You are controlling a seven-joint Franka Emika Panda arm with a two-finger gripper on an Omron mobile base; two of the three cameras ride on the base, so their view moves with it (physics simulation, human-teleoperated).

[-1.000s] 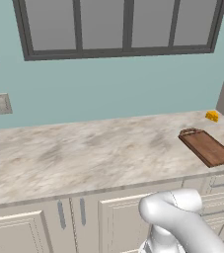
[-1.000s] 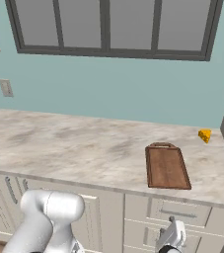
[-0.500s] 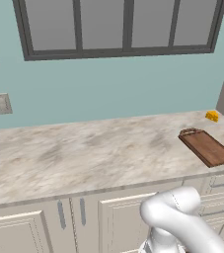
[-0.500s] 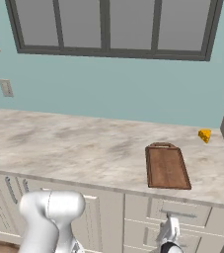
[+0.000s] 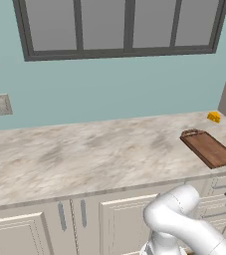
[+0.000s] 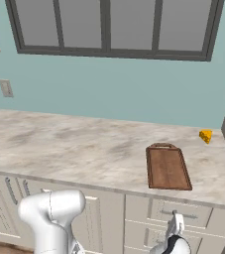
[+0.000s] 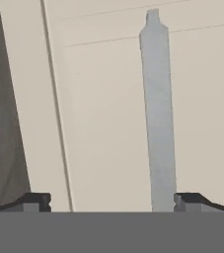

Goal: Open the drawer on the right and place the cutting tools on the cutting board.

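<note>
Landmark: we place everything relative to the cutting board [image 6: 167, 167], dark reddish-brown with a raised rim, lying flat on the marbled surface [image 6: 74, 146] toward its right end, handle loop pointing at the wall.
Outlet: we see a wall outlet [image 5: 2, 104] far left of the cutting board, above the surface.
Cabinet doors: we see cream doors with grey bar handles [image 5: 62, 215] below and left of the cutting board.
Drawer: the drawer [image 6: 186, 214] sits closed directly below the cutting board, under the front edge of the surface; its grey bar handle [image 7: 157, 118] runs up the hand view against the cream panelled front.
Gripper: in the right base view we see the gripper [image 6: 176, 224] just in front of the drawer face, below the cutting board. In the hand view we see its fingertips [image 7: 188, 200] spread wide apart, the bar handle just inside the right one; we cannot tell whether they touch it.
Yellow wedge: we see a small yellow wedge [image 6: 205, 136] behind and right of the cutting board, near the wall.
</note>
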